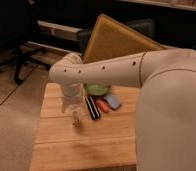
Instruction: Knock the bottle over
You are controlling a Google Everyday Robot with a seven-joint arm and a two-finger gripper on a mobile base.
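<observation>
On the wooden table [56, 145], just left of the black bar [92, 107], I see the bottle [76, 118] — pale label unreadable — directly below the gripper [72, 106]; open or closed, I cannot tell.

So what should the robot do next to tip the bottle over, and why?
Probably move down, then a short sideways push. The end effector hangs well above the bottle, which looks upright on the wooden table, beside the black bar.
</observation>
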